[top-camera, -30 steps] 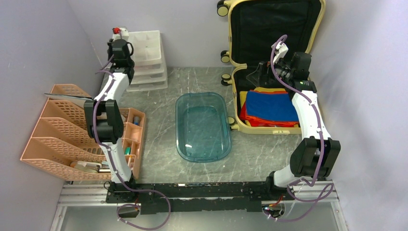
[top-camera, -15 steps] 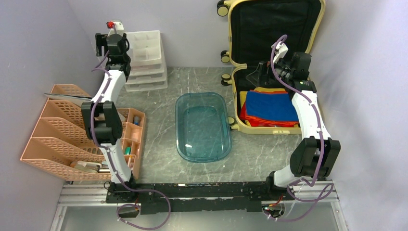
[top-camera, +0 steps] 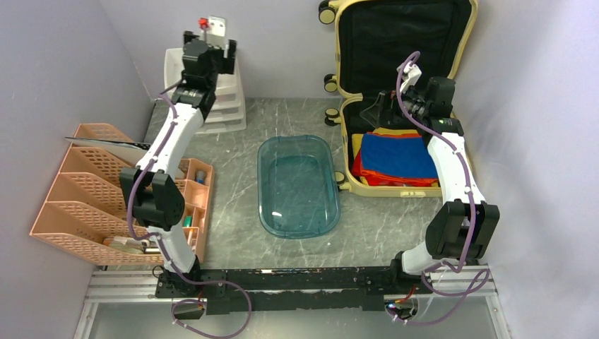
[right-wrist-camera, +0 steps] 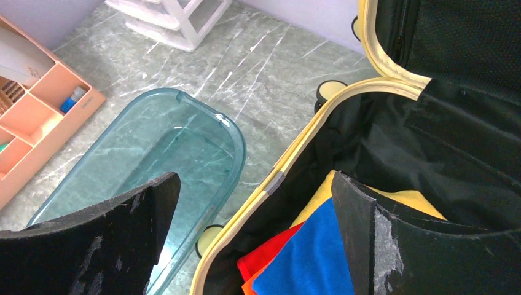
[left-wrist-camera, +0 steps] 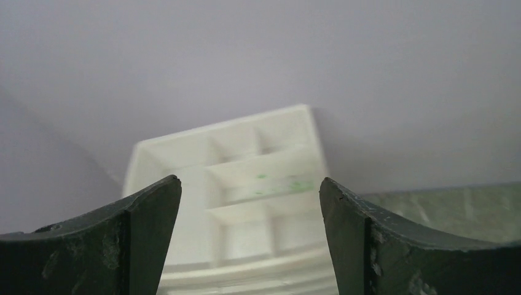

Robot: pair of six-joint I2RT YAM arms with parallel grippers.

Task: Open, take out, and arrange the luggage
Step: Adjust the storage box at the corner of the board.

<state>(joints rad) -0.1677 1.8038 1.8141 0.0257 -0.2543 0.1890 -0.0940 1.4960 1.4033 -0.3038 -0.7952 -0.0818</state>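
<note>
The suitcase [top-camera: 385,189] lies at the far right corner of the desk with its lid swung up against the back wall, so the opening part looks done. Taking out and arranging are, as far as I can judge, not yet started: the folded clothes [top-camera: 399,157] sit in the lower half, blue on top with red and yellow edges showing, and the teal tray [top-camera: 265,212] in the middle of the desk looks bare.

The right gripper [top-camera: 381,106] hangs over the far end of the lower half with its jaws wide apart and nothing between them. The left gripper [top-camera: 210,39] is raised high at the far left corner, above the white drawer unit [top-camera: 226,106], also spread wide and holding nothing.

Only the top view takes in both arms, the whole pile and the orange file rack [top-camera: 70,212] along the left edge. The right wrist view adds detail: the right gripper [right-wrist-camera: 255,181] straddles the yellow rim of the suitcase [right-wrist-camera: 289,166], with a small grey tab on that rim, the black lining and an orange layer under the blue clothes [right-wrist-camera: 307,264], and the tray [right-wrist-camera: 236,141] just beside the rim. The left wrist view shows no suitcase, only the left gripper [left-wrist-camera: 250,184] framing the drawer unit [left-wrist-camera: 233,153], a little blurred, against the wall
</note>
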